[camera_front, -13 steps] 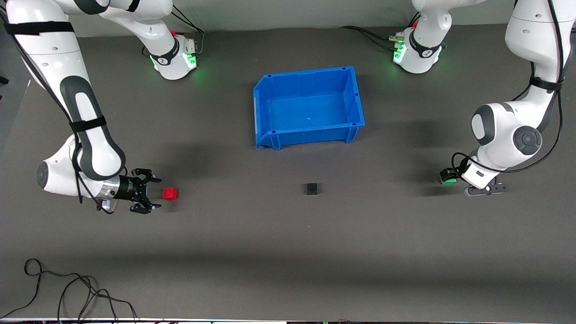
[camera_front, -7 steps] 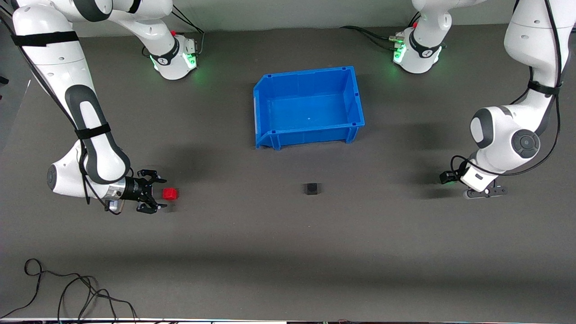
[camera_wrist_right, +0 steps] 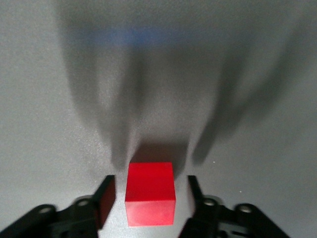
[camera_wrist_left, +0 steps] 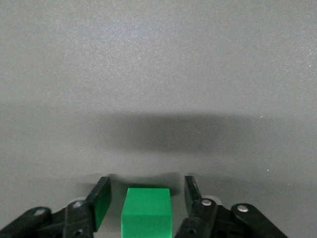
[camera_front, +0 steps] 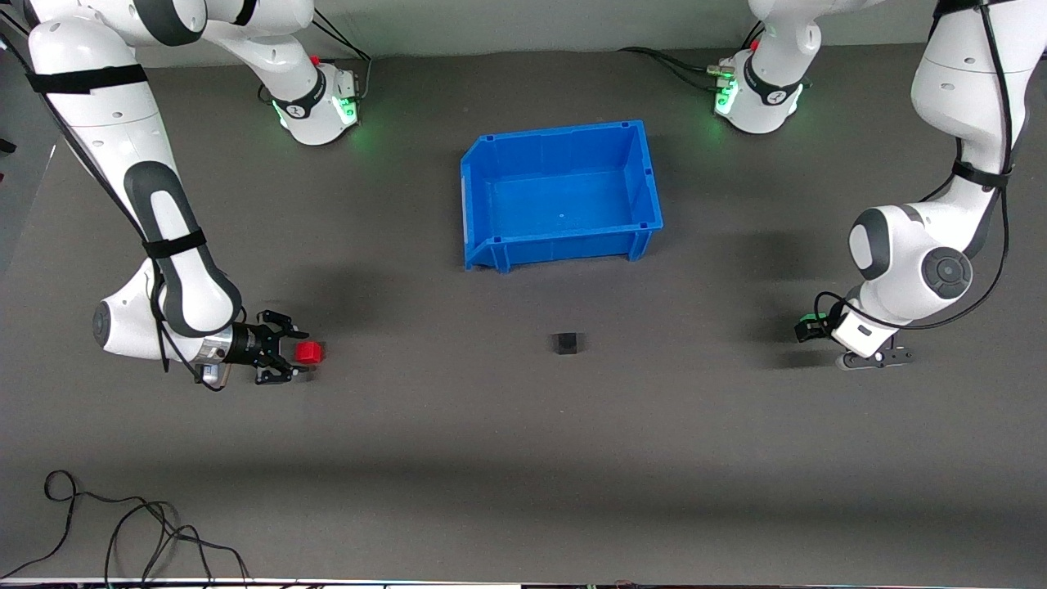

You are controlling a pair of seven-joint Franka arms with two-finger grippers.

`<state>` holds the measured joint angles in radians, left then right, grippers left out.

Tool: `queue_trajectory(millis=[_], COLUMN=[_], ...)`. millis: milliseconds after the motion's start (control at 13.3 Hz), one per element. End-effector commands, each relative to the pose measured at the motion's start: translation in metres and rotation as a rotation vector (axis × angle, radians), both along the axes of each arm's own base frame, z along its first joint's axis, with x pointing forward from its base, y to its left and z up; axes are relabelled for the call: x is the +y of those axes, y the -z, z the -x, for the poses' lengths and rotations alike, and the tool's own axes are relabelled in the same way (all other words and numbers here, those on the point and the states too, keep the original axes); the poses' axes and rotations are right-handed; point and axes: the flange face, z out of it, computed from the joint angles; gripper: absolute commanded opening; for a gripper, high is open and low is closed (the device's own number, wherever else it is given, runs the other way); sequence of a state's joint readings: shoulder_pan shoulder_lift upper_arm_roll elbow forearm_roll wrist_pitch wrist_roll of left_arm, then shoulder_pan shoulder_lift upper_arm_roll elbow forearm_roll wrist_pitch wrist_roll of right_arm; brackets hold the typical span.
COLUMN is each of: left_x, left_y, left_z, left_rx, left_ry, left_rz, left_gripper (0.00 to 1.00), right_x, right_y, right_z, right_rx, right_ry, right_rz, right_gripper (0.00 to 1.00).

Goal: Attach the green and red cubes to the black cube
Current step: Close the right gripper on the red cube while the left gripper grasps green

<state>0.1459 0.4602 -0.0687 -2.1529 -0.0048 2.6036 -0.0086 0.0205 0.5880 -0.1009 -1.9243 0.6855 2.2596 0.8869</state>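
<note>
Black cube (camera_front: 566, 343) sits alone on the dark surface (camera_front: 523, 458), nearer the front camera than the blue bin (camera_front: 561, 193) and roughly midway between the two arms. The bin, the largest thing here, shows nothing inside.

The red cube (camera_front: 309, 352) lies toward the right arm's end of the surface, well apart from the black one. The right claw (camera_front: 288, 354) is low at it with its fingers spread: in the right wrist view the red cube (camera_wrist_right: 150, 193) stands between the two open fingers with a gap on each side, not yet clamped.

The green cube (camera_front: 811, 320) lies toward the left arm's end, mostly hidden in the front view by the left claw (camera_front: 810, 327). In the left wrist view the green cube (camera_wrist_left: 147, 214) sits squarely between the left claw's open fingers, gaps visible on both sides.

Each arm likely needs only to close, then carry its cube inward toward the black one.
</note>
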Motion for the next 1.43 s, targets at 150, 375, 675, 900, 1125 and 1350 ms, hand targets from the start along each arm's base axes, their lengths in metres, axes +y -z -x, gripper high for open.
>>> queue_trajectory(millis=[150, 375, 675, 900, 1125, 1350], left_x=[-0.003, -0.002, -0.002, -0.010, -0.069, -0.106], left_y=[0.000, -0.001, -0.011, -0.025, -0.045, -0.050], left_z=[0.000, -0.001, -0.004, -0.011, -0.035, -0.041], left_rx=[0.009, 0.009, 0.002, -0.011, 0.068, 0.089], left_ry=[0.013, 0.014, -0.002, -0.202, -0.510, -0.771], left_rz=[-0.003, -0.005, -0.007, 0.002, -0.013, -0.026], left_gripper=[0.35, 0.11, 0.00, 0.00, 0.00, 0.00], right_x=[0.003, 0.003, 0.005, 0.010, 0.043, 0.094], right_y=[-0.005, -0.008, -0.025, -0.044, -0.068, -0.082], right_z=[-0.004, -0.005, -0.011, -0.016, -0.024, -0.027], right_rx=[-0.030, -0.030, -0.046, -0.068, -0.073, -0.043], right_ry=[0.007, 0.010, 0.027, 0.034, 0.053, 0.082], right_rz=[-0.010, -0.011, -0.015, -0.019, -0.016, -0.016], right_gripper=[0.39, 0.38, 0.38, 0.38, 0.38, 0.38])
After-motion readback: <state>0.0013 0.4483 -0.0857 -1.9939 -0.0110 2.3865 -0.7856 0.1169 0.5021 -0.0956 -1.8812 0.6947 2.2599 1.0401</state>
